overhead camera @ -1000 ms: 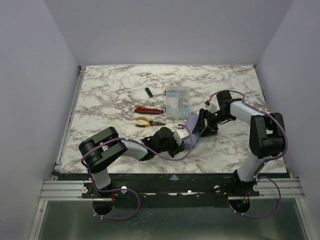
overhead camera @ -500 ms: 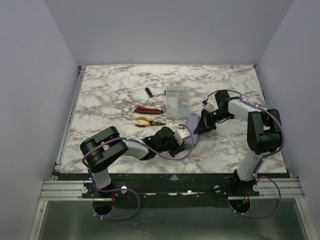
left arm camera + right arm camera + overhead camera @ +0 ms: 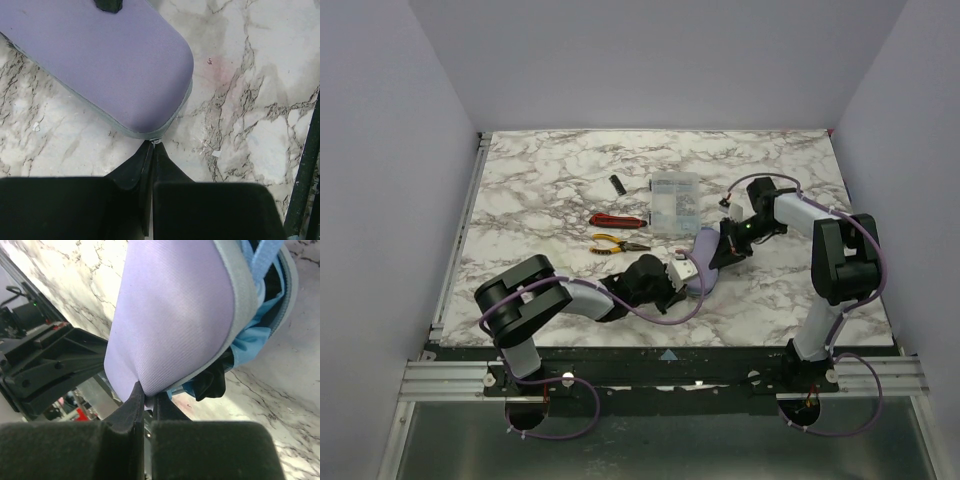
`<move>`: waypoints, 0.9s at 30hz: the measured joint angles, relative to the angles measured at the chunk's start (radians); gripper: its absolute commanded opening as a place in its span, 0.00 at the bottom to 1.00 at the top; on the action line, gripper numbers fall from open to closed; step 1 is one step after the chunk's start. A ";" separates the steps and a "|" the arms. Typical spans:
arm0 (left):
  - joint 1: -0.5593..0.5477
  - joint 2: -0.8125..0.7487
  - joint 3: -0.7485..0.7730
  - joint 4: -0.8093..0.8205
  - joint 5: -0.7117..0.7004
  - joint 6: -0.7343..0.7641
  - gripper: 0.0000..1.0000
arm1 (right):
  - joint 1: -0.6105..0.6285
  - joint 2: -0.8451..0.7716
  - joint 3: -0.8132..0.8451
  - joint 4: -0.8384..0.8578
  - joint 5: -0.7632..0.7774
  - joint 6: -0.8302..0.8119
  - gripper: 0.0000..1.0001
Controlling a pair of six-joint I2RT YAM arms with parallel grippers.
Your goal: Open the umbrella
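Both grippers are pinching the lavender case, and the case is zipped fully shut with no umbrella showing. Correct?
Not quite. The left gripper and right gripper do pinch the lavender case, but it gapes open: the right wrist view shows sky-blue fabric of the umbrella inside.
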 measured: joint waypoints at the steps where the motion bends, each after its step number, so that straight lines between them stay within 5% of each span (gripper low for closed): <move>1: 0.002 0.000 0.000 0.000 -0.001 0.005 0.00 | 0.001 0.000 0.002 -0.005 0.001 -0.020 0.00; 13: 0.053 0.010 0.034 -0.015 0.034 0.217 0.00 | 0.032 0.003 0.034 -0.047 0.010 -0.243 0.00; 27: 0.177 0.155 0.264 -0.121 0.099 0.256 0.00 | 0.041 0.008 0.054 -0.078 0.005 -0.347 0.00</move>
